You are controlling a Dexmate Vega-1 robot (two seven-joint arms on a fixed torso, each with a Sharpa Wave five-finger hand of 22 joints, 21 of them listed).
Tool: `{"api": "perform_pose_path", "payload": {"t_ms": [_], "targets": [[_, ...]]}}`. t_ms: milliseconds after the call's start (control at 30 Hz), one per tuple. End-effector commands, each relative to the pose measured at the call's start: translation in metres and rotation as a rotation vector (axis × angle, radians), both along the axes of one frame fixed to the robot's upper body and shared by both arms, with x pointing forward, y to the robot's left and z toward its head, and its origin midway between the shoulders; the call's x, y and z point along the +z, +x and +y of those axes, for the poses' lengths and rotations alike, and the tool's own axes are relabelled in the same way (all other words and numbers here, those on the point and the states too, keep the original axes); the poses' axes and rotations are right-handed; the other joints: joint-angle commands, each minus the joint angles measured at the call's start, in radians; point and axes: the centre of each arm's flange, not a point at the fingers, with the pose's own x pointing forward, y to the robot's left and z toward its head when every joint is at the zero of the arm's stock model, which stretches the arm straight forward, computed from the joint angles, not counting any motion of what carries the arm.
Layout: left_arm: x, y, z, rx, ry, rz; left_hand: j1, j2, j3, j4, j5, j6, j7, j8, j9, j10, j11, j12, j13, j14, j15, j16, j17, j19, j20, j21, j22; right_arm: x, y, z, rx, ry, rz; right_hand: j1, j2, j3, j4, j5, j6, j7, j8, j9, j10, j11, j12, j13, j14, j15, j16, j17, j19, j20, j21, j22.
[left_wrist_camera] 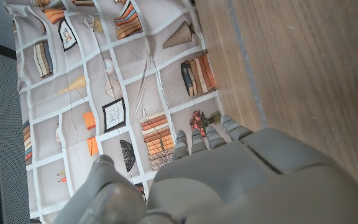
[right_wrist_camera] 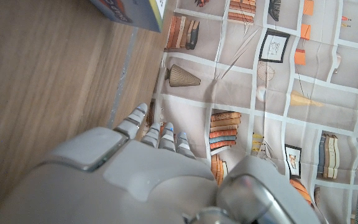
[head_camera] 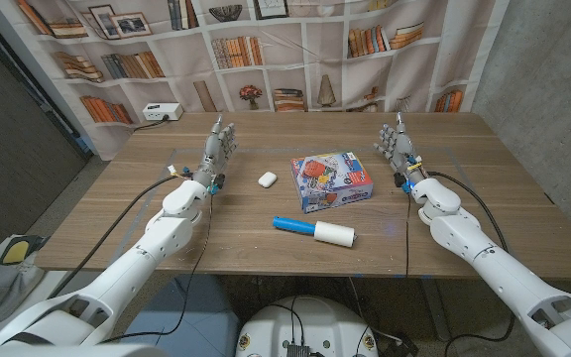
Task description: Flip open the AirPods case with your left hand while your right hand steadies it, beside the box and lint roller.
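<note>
A fuzzy white lint roller with a blue handle lies nearest, then a glossy box and rounded white case; the left hand and right hand hold nothing, fingers extended.

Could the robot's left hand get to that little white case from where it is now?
Probably yes. The left hand stands open just to the left of the AirPods case, with only bare table between them.

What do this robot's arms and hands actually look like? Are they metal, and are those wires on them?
Both arms wear smooth, rounded white shells with darker joints. The left hand and right hand are grey, human-shaped, with segmented fingers; the wrist views show a pale grey, blocky palm side. Whether that is metal or plastic cannot be told. Thin black cables loop along each forearm, with small coloured bits at the wrists.
</note>
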Motion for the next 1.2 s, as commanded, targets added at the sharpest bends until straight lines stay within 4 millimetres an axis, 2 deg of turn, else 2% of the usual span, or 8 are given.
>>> {"api": "perform_pose_path", "payload": {"t_ms": [33,633,900,1000,1100,1200], "targets": [[0.000,-0.002,-0.003,-0.008,-0.002,-0.003,0.003,0.008,0.007,0.001,0.007,0.003,-0.010,0.003,0.004,-0.011,0.000,0.006,0.003,-0.008,0.002,0.006,0.001,0.001,0.007,0.007,0.004,-0.004,-0.002,-0.002,0.016,0.011,0.018,0.011,0.001,-0.006,-0.001,0.007,-0.001,0.003,0.006,0.002,0.000,0.005,0.006,0.003,-0.006,-0.001,0.004,0.005,0.000,0.004,0.005,0.004],[0.006,-0.016,0.006,0.010,0.022,-0.050,0.006,0.008,0.008,-0.001,0.006,0.011,-0.010,0.002,0.004,-0.006,0.002,0.007,0.003,-0.009,0.000,0.006,0.001,-0.002,0.006,0.007,0.004,0.004,-0.009,0.010,0.033,0.001,-0.006,0.018,0.006,-0.003,-0.004,0.007,0.002,0.004,0.006,0.002,0.002,0.008,0.005,0.003,-0.015,-0.001,0.001,0.004,-0.007,0.006,0.003,0.004],[0.008,-0.025,0.001,0.035,-0.029,-0.099,0.012,0.004,0.009,-0.006,0.005,0.026,-0.008,0.005,0.004,0.005,0.000,0.010,0.002,-0.007,0.000,0.006,0.001,-0.003,0.004,0.007,0.004,0.011,-0.011,0.009,0.023,-0.034,-0.032,0.027,0.011,0.001,-0.008,0.007,0.001,0.006,0.005,0.002,-0.003,0.005,0.003,0.003,-0.030,-0.005,-0.004,0.003,-0.017,0.005,0.000,0.003],[0.011,-0.027,-0.002,0.047,0.016,-0.104,0.014,0.003,0.009,-0.008,0.005,0.029,-0.007,0.005,0.004,0.007,0.001,0.010,0.002,-0.006,-0.002,0.006,0.000,-0.004,0.002,0.007,0.004,0.012,-0.012,0.006,0.025,-0.024,-0.043,0.030,0.012,0.002,-0.009,0.007,0.002,0.005,0.005,0.001,-0.003,0.007,0.003,0.003,-0.031,-0.005,-0.004,0.003,-0.019,-0.002,0.000,0.003],[0.011,-0.029,-0.005,0.064,-0.015,-0.138,0.020,0.000,0.010,-0.013,0.004,0.051,-0.001,0.011,0.004,0.012,0.001,0.012,0.002,-0.003,-0.004,0.006,0.000,-0.007,0.001,0.007,0.004,0.011,-0.012,0.004,0.026,-0.022,-0.054,0.032,0.012,0.003,-0.011,0.006,0.003,0.007,0.005,0.001,-0.002,0.010,0.003,0.003,-0.032,-0.005,-0.004,0.003,-0.017,-0.007,0.001,0.003],[0.011,-0.029,-0.006,0.060,-0.021,-0.144,0.035,-0.001,0.015,-0.024,0.002,0.088,0.005,0.016,0.004,0.054,-0.003,0.024,0.002,0.031,-0.012,0.015,-0.001,0.015,-0.009,0.015,0.003,0.012,-0.012,0.003,0.026,-0.009,-0.068,0.038,0.013,0.004,-0.014,0.006,0.003,0.013,0.005,0.001,-0.012,0.017,-0.001,0.002,-0.034,0.007,-0.004,0.002,-0.008,-0.023,0.005,0.003]]}}
